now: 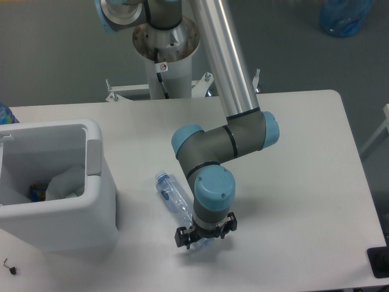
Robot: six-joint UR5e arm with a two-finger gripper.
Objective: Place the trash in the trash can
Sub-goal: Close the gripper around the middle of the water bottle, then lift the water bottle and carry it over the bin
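Near the counter's [292, 182] front edge, the claw [203, 238] sits low over the bottom end of a clear plastic bottle [176, 201]; it is open, not gripping. Lying flat, the bottle angles up-left, its blue cap toward the white trash can [91, 201].

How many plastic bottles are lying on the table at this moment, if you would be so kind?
1: the bottle lies beside the trash can, its far end under the gripper. Others may be hidden inside the can.

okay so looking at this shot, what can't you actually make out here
- Bottle: its lower end is hidden under the wrist.
- Trash can: the left edge cuts it off; its contents are too small to identify.
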